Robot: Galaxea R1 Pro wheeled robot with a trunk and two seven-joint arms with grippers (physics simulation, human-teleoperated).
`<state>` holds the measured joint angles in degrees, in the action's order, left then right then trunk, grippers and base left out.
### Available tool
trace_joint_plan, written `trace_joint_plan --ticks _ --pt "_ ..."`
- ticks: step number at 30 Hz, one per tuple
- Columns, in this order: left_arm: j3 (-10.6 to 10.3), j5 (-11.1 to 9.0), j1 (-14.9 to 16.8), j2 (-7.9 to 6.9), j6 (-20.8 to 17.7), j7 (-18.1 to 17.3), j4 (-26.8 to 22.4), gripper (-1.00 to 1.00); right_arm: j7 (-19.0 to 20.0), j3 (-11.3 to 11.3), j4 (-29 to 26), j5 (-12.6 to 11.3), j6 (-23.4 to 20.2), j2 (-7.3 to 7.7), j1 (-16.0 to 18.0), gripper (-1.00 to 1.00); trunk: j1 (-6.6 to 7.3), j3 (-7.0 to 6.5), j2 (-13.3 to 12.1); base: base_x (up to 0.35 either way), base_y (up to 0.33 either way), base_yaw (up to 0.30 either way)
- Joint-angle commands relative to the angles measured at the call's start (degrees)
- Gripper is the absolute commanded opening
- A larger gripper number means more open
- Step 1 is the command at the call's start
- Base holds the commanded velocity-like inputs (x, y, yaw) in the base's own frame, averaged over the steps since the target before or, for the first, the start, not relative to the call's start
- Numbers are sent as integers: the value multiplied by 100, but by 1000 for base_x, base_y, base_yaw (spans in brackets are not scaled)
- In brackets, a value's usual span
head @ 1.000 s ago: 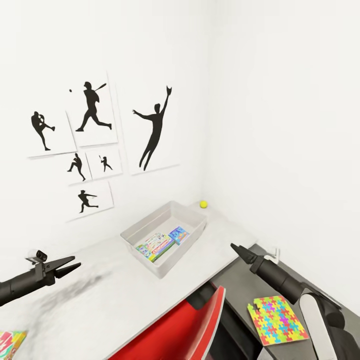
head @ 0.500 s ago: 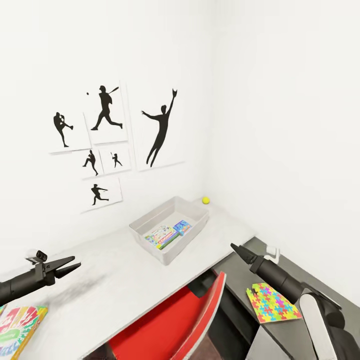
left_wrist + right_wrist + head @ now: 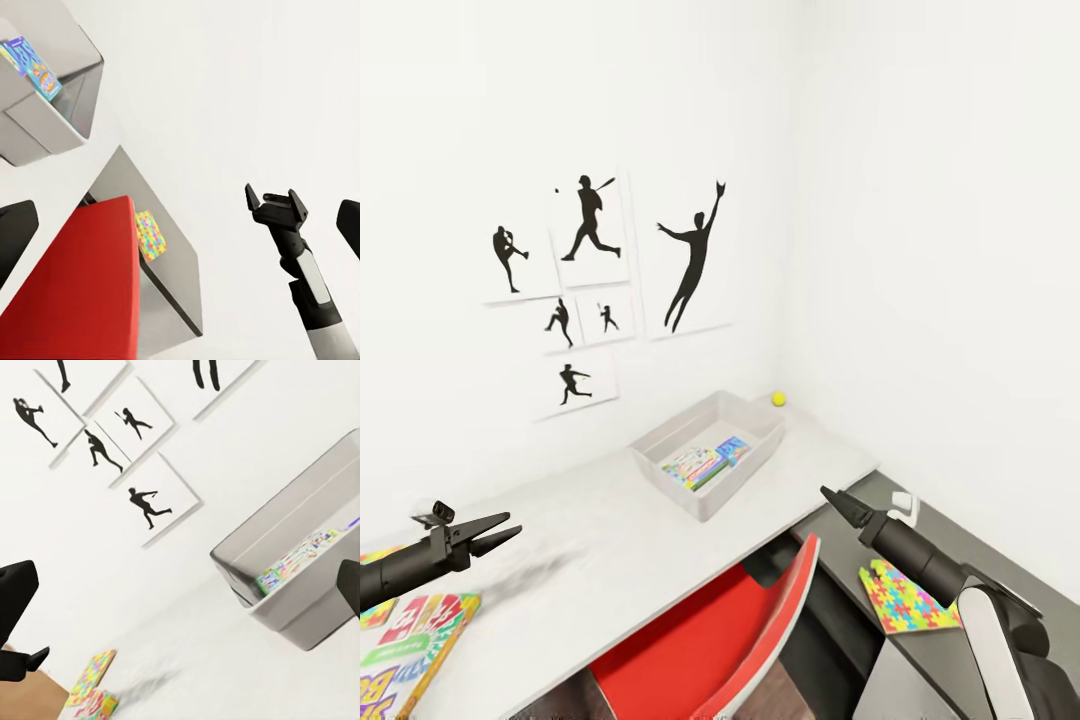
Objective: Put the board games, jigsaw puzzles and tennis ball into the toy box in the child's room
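Holding two board games [image 3: 705, 464], toy box [image 3: 710, 452] faces both spread, empty grippers

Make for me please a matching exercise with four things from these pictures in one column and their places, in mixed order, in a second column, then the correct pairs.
Things:
1. tennis ball
2. toy box
3. jigsaw puzzle
4. red chair

Places:
A. pushed against the table's front edge
B. on the dark grey cabinet top, under the right end effector
C. in the far corner, beyond the box
D. mid-table, holding colourful game boxes

Pairs: 1-C, 2-D, 3-B, 4-A
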<state>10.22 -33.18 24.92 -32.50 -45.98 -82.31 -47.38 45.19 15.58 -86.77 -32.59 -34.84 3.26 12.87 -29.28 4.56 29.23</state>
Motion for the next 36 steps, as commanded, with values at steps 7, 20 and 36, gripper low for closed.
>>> trace_joint_plan --ticks 7,20,36 --pt "-3 -13 4 -2 -60 -14 0 100 -42 -20 -6 -23 -25 -41 5 100 -2 -8 11 -175 125 145" --pt "-3 -14 4 -2 -60 -14 0 100 -62 -45 -13 -20 -23 -63 5 100 -2 -65 11 -66 105 255" --pt "-13 -14 4 13 -60 10 0 100 -54 -39 3 86 -23 -50 5 100 -2 -86 11 -17 -2 183"
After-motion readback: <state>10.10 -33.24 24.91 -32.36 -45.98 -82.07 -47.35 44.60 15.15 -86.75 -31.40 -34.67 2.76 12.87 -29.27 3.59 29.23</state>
